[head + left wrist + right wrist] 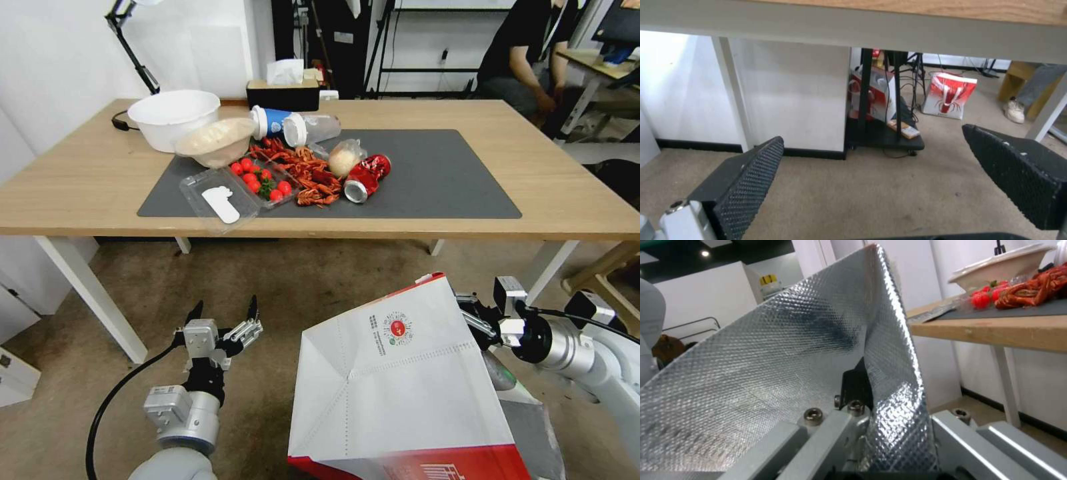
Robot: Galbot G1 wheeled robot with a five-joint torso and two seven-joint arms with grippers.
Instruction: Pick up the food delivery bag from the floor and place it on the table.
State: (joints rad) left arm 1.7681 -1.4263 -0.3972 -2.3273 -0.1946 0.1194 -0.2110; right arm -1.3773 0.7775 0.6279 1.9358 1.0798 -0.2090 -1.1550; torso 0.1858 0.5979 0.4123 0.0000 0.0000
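Below the table's (100, 180) front edge, the right gripper (481, 319) pinches the upper rim of the food delivery bag (400, 373), foil lining between its fingers, arm reaching in from the right. The bag hangs tilted above the floor (280, 287). Left gripper (223, 313) hovers beside it, spread wide and empty. Crayfish (303, 170), tomatoes (257, 179) and a crushed can (367, 177) crowd the mat (440, 173)

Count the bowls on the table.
2. A white bowl stands at the table's far left; a lidded bowl leans against it, on the mat's corner. Others may be hidden.
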